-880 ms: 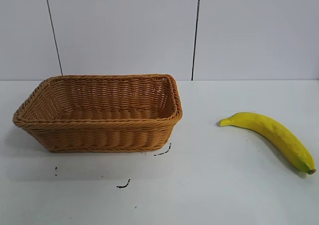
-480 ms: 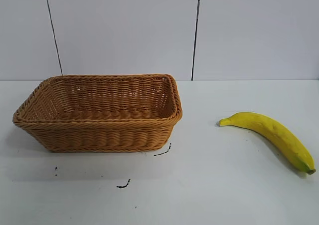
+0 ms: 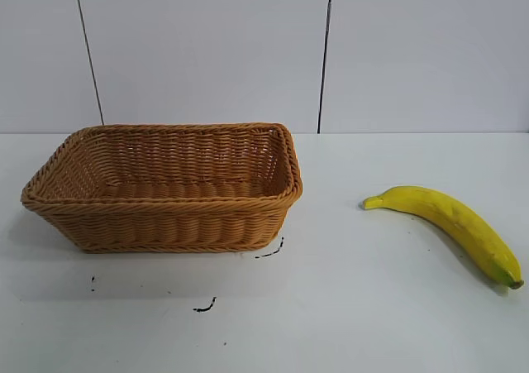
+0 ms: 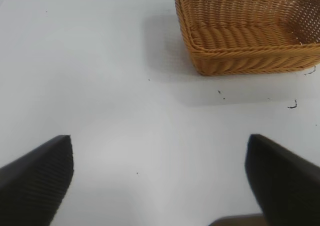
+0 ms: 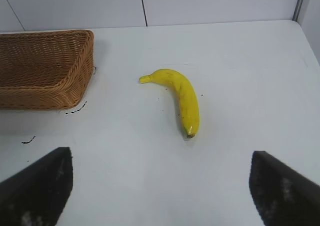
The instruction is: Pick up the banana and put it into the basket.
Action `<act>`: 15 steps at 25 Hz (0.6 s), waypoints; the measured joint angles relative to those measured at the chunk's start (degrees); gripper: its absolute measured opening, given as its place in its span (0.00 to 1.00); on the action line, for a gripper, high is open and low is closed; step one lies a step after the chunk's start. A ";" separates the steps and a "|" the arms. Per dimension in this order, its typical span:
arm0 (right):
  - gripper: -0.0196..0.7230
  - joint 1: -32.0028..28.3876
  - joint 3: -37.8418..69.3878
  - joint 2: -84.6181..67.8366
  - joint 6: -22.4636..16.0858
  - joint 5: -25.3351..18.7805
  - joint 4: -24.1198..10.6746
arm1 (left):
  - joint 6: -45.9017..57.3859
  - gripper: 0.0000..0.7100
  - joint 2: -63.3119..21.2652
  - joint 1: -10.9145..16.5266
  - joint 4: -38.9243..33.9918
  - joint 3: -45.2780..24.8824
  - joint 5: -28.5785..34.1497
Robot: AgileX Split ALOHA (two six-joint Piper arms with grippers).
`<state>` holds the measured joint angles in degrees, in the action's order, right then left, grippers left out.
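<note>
Starting from zero as far as we can judge: the long curved yellow banana with greenish tips (image 3: pixel 450 222) lies flat on the white table (image 3: pixel 347 323), well apart from the rectangular tan woven wicker basket (image 3: pixel 165 224), which sits on the left side and holds nothing we can see. No arm shows in the exterior view. In the right wrist view the right gripper (image 5: pixel 160 196) has its dark fingers (image 5: pixel 37 188) spread wide, nothing between them, with the banana lying on the table beyond them and the basket corner off to one side. In the left wrist view the left gripper (image 4: pixel 160 186) is likewise spread wide and empty, hanging over bare table with the basket farther off; we read that arm as idle. A few small black marks (image 3: pixel 207 306) dot the table near the basket. We judge everything is left to do: reach, grasp, lift, carry across, drop in. The right arm looks the better placed, since the banana lies on its side.
</note>
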<state>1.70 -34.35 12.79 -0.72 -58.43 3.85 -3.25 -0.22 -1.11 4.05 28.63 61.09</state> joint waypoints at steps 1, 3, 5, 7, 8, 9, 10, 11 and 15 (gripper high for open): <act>0.91 0.00 -1.57 3.03 0.00 0.35 0.00 | 0.00 0.98 0.00 0.00 0.00 0.00 0.00; 0.91 0.00 -4.74 8.72 -0.15 1.27 0.00 | 0.00 0.98 0.00 0.00 0.00 0.00 0.00; 0.91 0.00 -8.29 14.90 -0.18 1.69 0.00 | 0.00 0.98 0.00 0.00 0.00 0.00 0.00; 0.91 0.00 -11.65 20.75 -0.18 2.08 0.00 | 0.00 0.98 0.00 0.00 0.00 0.00 0.00; 0.91 0.00 -13.48 24.01 -0.18 2.19 0.00 | 0.00 0.98 0.00 0.00 0.00 0.00 0.00; 0.91 0.00 -15.26 27.30 -0.18 2.19 0.00 | 0.00 0.98 0.00 0.00 0.00 0.00 0.00; 0.91 0.00 -16.72 30.01 -0.18 2.22 0.00 | 0.00 0.98 0.00 0.00 0.00 0.00 0.00; 0.91 0.00 -18.44 33.20 -0.18 2.16 0.00 | 0.00 0.98 0.00 0.00 0.00 0.00 0.00; 0.91 0.00 -24.89 45.56 -0.18 0.81 0.00 | 0.00 0.98 0.00 0.00 0.00 0.00 0.00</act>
<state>1.70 -59.24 58.36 -0.90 -57.61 3.85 -3.25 -0.22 -1.11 4.05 28.63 61.09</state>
